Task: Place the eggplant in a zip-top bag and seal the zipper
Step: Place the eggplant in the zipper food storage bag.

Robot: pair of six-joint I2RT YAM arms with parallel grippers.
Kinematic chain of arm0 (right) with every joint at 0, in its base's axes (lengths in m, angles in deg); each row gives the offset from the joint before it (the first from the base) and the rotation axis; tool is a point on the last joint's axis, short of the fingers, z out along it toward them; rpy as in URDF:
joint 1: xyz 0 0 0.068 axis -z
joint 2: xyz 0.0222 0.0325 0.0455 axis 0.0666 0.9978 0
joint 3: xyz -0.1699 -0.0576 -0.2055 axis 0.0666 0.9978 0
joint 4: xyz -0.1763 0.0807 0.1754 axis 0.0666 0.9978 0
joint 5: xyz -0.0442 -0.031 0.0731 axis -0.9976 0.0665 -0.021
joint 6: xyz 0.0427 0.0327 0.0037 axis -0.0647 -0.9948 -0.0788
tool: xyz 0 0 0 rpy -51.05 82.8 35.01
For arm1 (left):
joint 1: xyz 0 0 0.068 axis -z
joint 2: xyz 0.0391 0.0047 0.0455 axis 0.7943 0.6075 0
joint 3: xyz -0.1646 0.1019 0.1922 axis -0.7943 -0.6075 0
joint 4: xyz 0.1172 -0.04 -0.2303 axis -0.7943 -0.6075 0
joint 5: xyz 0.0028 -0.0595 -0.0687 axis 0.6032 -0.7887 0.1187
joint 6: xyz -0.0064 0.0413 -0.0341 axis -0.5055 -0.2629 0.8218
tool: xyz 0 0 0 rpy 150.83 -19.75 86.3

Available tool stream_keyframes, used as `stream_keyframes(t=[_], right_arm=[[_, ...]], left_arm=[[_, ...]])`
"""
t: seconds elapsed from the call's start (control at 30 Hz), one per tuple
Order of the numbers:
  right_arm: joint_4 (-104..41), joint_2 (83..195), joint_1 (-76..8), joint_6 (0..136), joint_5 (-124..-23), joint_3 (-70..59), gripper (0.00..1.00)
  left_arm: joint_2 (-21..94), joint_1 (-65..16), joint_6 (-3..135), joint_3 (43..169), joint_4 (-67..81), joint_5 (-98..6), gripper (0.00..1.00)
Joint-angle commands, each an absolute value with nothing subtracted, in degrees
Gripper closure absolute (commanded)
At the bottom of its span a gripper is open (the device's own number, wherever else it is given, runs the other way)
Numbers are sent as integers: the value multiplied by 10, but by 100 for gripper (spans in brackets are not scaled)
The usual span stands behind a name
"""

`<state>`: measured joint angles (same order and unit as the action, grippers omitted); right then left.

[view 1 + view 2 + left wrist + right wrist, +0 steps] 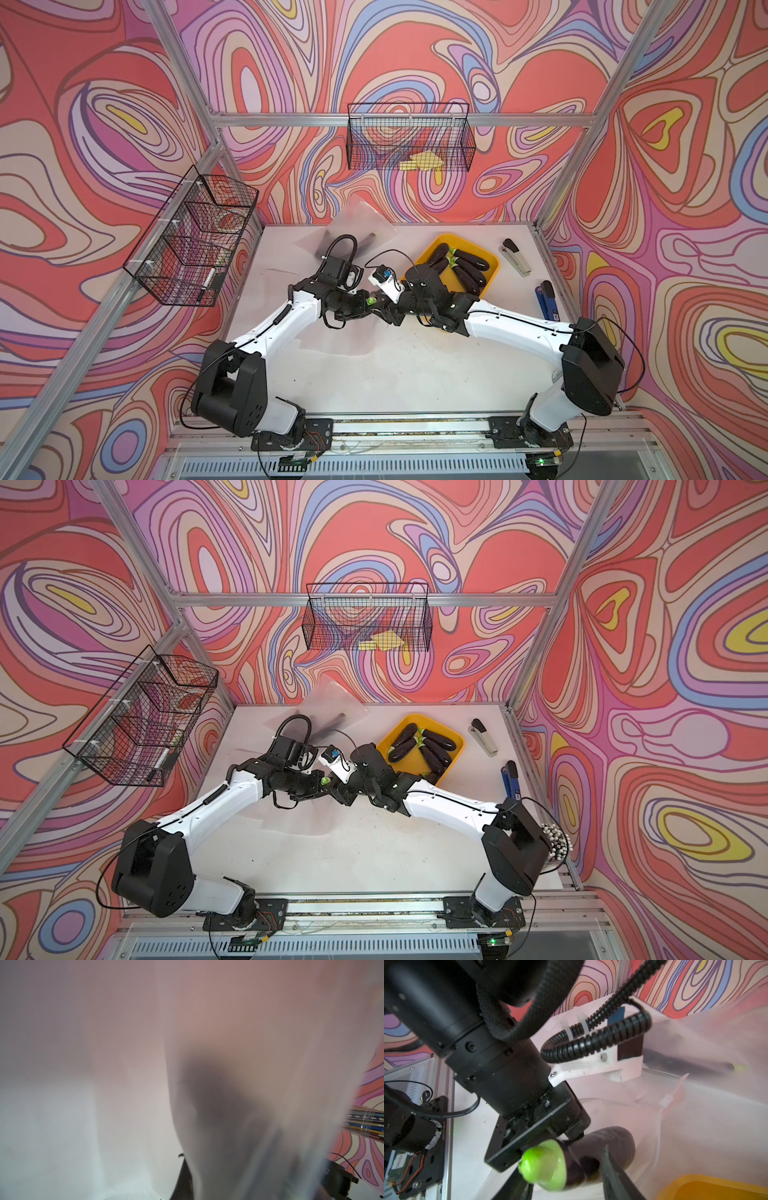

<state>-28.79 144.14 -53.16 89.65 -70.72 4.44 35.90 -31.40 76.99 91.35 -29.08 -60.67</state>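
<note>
Nearest the arm bases, we are looking at the bare white tabletop (395, 374), with both arms reaching over it toward the yellow plastic tray (471, 248). Just left of that tray the 2 grippers are meeting tip to tip. The right gripper (564, 1161) is clamping the dark purple eggplant with a bright green cap (608, 1142), 1 finger on each side. The left gripper (361, 309) is standing fully closed, pinching what we are taking for the edge of the clear plastic zip-top bag (228, 1043), whose cloudy film is filling nearly the whole left wrist view. We cannot tell whether the eggplant is passing the bag's mouth.

Inside the tray, more dark purple eggplants (468, 276) are lying side by side. Right of the tray, a grey and black stapler (515, 258) and a blue and black hand tool (546, 301) are lying on the table.

Beyond the tray's left corner, translucent film (353, 226) with a dark long shape inside is resting at the table's far edge; whether it is the same bag, we cannot tell. Farther still, above the tray, a black wire basket (409, 137) is hanging on the back wall.
</note>
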Motion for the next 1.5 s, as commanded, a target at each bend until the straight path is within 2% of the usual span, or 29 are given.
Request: stream_keyframes(t=[0.0,0.1,0.17,0.2,0.33,0.57,0.7,0.87,0.97,1.0,1.1,1.17,1.33,1.37,1.4,1.47], right_arm=[[-299,1458,-534,892,-718,39,55],[-320,1460,-521,836,-727,54,61],[-343,1463,-507,774,-718,59,74],[-350,1467,-504,752,-709,59,77],[-370,1477,-501,677,-696,54,75],[-410,1498,-496,515,-616,33,76],[-271,1519,-501,558,-623,-21,77],[-176,1553,-523,641,-690,-79,75],[-163,1582,-525,638,-694,-102,74],[-168,1586,-525,636,-693,-102,72],[-159,1597,-524,630,-696,-116,58],[-160,1580,-520,626,-707,-110,36],[-194,1495,-490,607,-693,-70,27],[-194,1480,-485,602,-696,-65,22],[-198,1469,-482,599,-699,-58,3],[-209,1440,-472,591,-707,-42,2]], left_arm=[[353,-322,779,921,-310,-613,100],[343,-324,777,922,-312,-604,100],[334,-323,774,924,-317,-585,100],[328,-322,771,925,-319,-572,100],[306,-322,759,925,-322,-543,100],[295,-321,757,916,-308,-542,100],[273,-320,753,920,-298,-526,100],[272,-314,720,961,-333,-536,100],[271,-312,710,967,-348,-548,100],[270,-311,708,965,-349,-547,100],[276,-311,711,959,-365,-516,100],[291,-311,712,954,-373,-493,100],[325,-311,724,943,-347,-493,100],[330,-311,727,941,-339,-495,100],[334,-311,729,941,-333,-497,100],[347,-306,727,945,-325,-496,100]])
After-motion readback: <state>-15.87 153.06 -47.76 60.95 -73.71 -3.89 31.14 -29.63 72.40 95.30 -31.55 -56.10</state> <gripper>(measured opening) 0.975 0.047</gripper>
